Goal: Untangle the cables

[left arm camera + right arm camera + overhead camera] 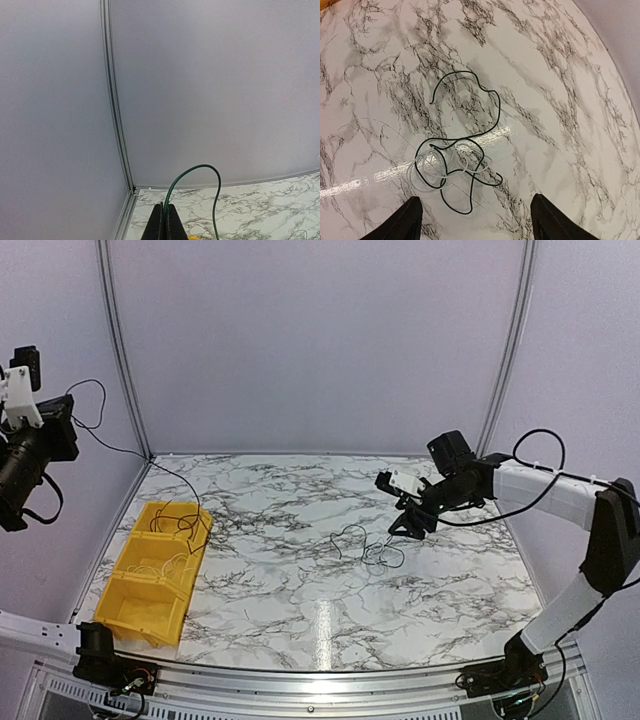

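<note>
Cables (445,167) lie in a loose tangle below the wide-spread right hand (475,199).

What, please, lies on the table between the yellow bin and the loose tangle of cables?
Nothing does: in the top external view, only bare marble tabletop separates the yellow bin from the cables.
</note>
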`<action>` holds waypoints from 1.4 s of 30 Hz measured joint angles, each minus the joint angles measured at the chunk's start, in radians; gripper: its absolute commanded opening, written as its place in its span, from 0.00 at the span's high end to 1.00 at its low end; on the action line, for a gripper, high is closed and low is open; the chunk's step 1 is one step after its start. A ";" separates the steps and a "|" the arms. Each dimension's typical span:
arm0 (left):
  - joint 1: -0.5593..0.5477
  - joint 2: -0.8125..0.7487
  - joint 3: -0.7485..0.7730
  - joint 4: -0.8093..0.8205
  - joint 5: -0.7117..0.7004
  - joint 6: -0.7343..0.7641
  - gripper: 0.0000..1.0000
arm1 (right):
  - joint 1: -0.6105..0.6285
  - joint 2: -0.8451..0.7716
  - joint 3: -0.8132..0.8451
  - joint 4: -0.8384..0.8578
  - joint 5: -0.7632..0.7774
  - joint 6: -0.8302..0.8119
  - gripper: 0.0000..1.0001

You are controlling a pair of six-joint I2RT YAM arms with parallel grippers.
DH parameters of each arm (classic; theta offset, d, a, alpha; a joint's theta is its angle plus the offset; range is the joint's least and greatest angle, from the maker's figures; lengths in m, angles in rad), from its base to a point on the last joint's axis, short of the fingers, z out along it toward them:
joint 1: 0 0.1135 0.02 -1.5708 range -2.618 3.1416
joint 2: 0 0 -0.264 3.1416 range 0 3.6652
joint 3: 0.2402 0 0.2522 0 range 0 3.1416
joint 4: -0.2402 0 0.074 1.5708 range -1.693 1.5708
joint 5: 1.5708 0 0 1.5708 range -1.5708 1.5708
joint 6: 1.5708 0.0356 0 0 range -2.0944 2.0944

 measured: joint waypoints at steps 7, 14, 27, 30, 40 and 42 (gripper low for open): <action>0.003 0.074 0.003 -0.154 0.005 -0.107 1.00 | -0.010 -0.082 -0.028 -0.010 -0.014 0.012 0.16; 0.051 0.188 0.015 -0.364 0.090 -0.297 1.00 | -0.131 -0.116 -0.158 0.039 -0.100 0.056 0.16; 0.068 0.251 0.090 -0.599 0.152 -0.485 1.00 | -0.238 -0.126 -0.298 0.171 -0.170 0.079 0.19; 0.068 0.244 0.134 -0.608 0.173 -0.485 1.00 | -0.239 -0.121 -0.298 0.175 -0.175 0.078 0.19; 0.068 0.149 0.276 -0.714 0.244 -0.625 1.00 | -0.239 -0.097 -0.298 0.175 -0.178 0.064 0.20; 0.068 0.141 0.301 -0.767 0.264 -0.666 1.00 | -0.239 -0.089 -0.298 0.175 -0.178 0.063 0.20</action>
